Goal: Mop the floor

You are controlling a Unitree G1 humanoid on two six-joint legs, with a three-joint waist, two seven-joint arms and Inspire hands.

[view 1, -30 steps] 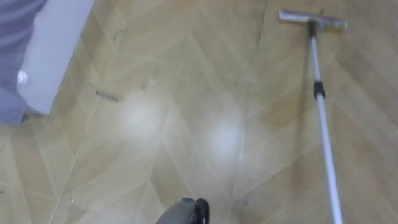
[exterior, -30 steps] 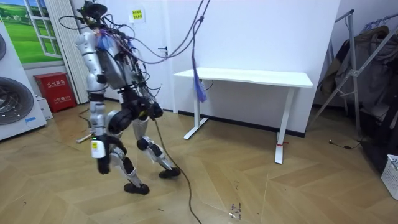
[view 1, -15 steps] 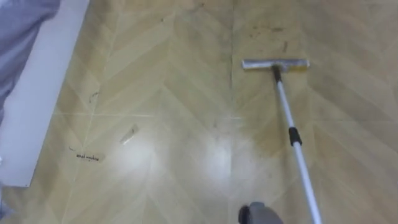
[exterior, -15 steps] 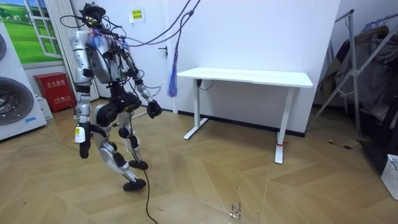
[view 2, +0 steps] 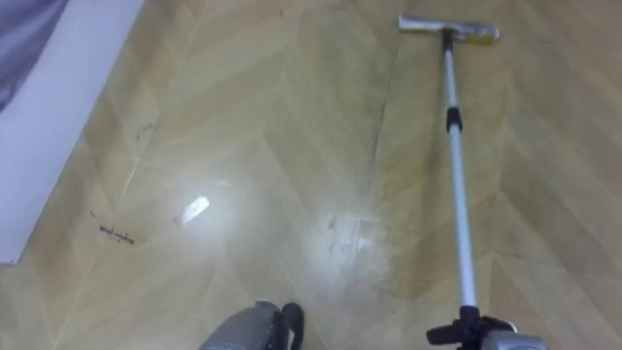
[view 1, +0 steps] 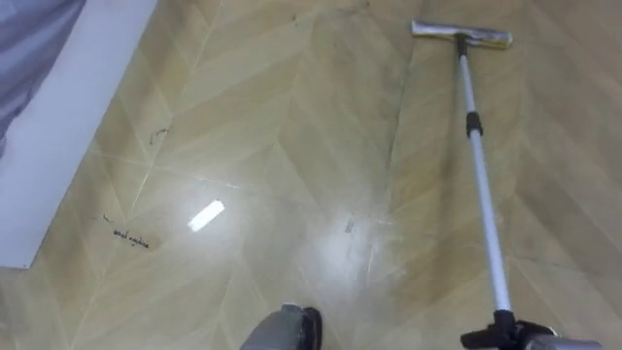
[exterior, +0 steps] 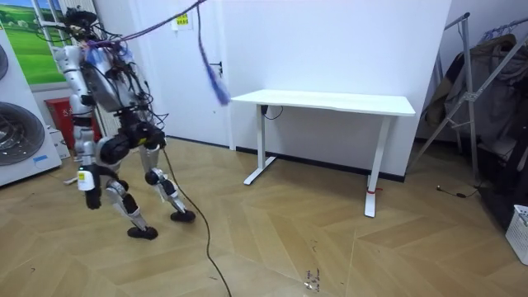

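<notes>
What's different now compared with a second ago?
The robot has stepped toward the room view's left, away from the white table and nearer the washing machine. In the last half second the mop head slid forward over the floor, farther from the small white scrap. The table, the washing machine and the scrap stayed put.

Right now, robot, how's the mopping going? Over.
Right hand at mop pole's near end; left hand off it. Mop head flat on floor ahead. Pale scrap lies left of it.

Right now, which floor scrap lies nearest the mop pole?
The small grey fleck mid-floor; the white strip and dark squiggle lie further left of the mop pole.
</notes>
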